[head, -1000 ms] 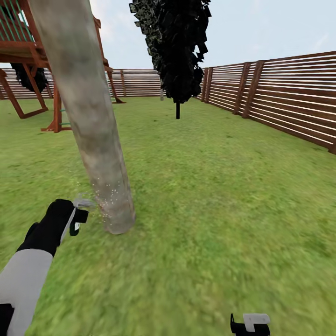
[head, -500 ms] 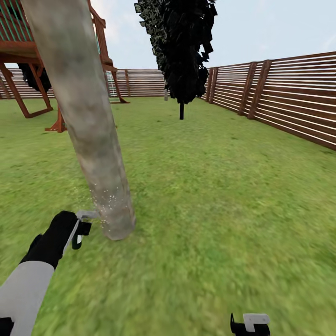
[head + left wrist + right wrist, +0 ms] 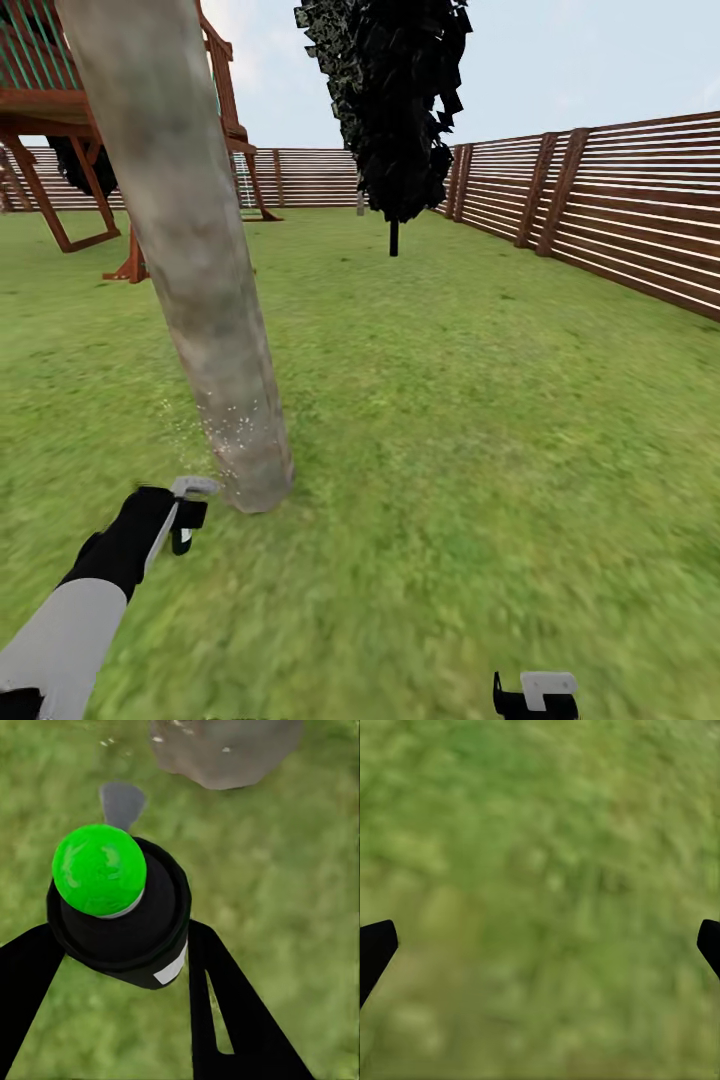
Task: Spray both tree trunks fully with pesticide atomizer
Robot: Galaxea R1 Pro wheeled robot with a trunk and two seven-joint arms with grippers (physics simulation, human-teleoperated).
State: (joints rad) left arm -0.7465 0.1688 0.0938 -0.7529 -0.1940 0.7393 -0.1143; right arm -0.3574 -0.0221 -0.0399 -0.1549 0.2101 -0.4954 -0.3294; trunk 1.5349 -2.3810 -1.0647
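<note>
My left gripper (image 3: 112, 960) fingers squeeze the pesticide atomizer (image 3: 120, 915) round its middle; it seems light, hard, maybe slippery.

My right gripper (image 3: 540, 945) is wide open, holding nothing.

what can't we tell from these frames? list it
- Tree trunk: its top is cut off by the head view's upper edge, and its far side is hidden, so full coverage can't be judged.
- Pesticide atomizer: too small to see in the left gripper in the head view.
- Right gripper: cut off by the head view's bottom edge.
- Playset: partly hidden behind the trunk.
</note>
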